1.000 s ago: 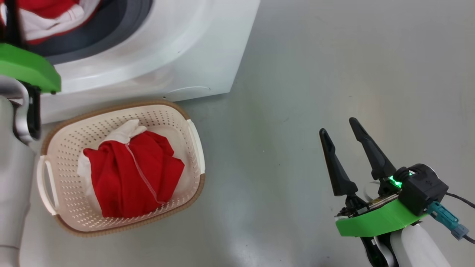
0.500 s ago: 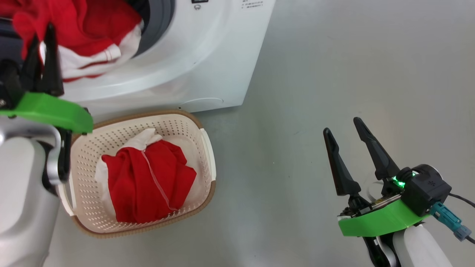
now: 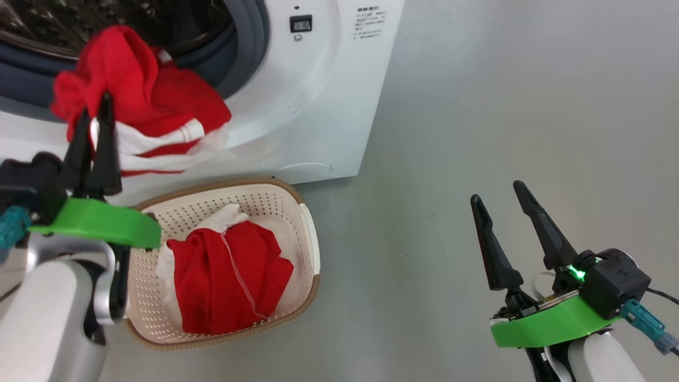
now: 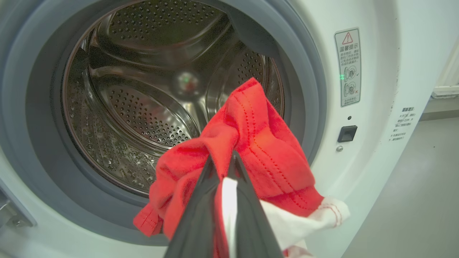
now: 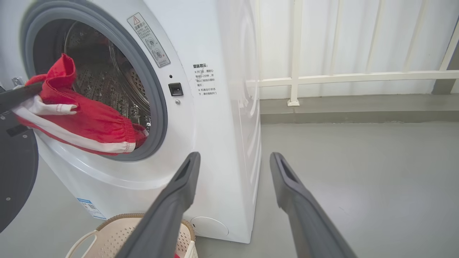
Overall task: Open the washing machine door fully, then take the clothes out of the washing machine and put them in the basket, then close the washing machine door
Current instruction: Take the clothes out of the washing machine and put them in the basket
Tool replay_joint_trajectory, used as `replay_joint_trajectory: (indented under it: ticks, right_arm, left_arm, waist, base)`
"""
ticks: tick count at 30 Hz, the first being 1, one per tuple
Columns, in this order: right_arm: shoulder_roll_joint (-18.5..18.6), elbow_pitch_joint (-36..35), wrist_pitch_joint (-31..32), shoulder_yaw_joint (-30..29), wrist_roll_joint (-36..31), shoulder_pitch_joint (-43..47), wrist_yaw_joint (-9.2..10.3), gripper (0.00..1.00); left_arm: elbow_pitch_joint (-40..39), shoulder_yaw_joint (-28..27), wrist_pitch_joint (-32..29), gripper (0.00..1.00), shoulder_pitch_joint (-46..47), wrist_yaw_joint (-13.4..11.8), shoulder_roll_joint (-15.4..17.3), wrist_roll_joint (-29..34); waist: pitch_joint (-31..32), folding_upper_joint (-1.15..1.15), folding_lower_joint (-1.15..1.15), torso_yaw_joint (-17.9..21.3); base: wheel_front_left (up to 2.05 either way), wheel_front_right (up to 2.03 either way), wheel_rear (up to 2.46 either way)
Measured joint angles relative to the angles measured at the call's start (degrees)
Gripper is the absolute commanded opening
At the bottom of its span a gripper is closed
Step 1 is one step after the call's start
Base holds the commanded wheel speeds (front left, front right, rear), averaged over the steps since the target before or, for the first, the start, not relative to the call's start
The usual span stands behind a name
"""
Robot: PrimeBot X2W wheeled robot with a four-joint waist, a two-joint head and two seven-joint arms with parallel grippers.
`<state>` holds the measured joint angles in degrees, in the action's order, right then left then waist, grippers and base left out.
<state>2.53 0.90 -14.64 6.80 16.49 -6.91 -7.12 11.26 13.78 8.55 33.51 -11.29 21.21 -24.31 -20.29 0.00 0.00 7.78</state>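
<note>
The left gripper (image 3: 95, 106) is clenching a red garment (image 3: 143, 101) just outside the washing machine (image 3: 329, 106) mouth, close to the basket (image 3: 310, 233), while the right gripper (image 3: 495, 191) is idling spread and empty; the garment's trailing hem, seemingly near the gasket (image 3: 253, 50), is risking a snag.

Washer (image 3: 323, 106) – smooth white casing with a soft gloss. Drum (image 4: 136, 107) – shiny perforated steel; gasket (image 4: 32, 143) matt grey rubber. Clothes (image 3: 143, 95) are soft red cloth with white bands and visible stitching. Basket (image 3: 265, 204) is matt cream plastic, holed, its brown rim woven-looking. Floor (image 3: 504, 106) smooth grey, with a faint, dull sheen
</note>
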Motion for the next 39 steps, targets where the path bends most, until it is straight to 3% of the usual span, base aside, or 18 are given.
replay_joint_trajectory:
  ticks: [19, 39]
  right_arm:
    - [0.00, -0.37, 0.00, -0.85, 0.00, 2.32, 0.00, 1.00]
    - [0.00, -0.20, 0.00, -0.23, 0.02, 2.11, 0.00, 1.00]
  left_arm:
    - [-17.16, 1.20, -3.22, 0.00, -13.58, -5.43, 0.37, -0.54]
    - [0.05, 6.36, -2.50, 0.00, -15.79, -4.19, -4.12, -2.09]
  waist:
    - [4.38, 0.00, 0.00, -2.33]
    - [1.15, 0.00, 0.00, -0.61]
  base:
    - [0.00, 0.00, 0.00]
    - [0.00, 0.00, 0.00]
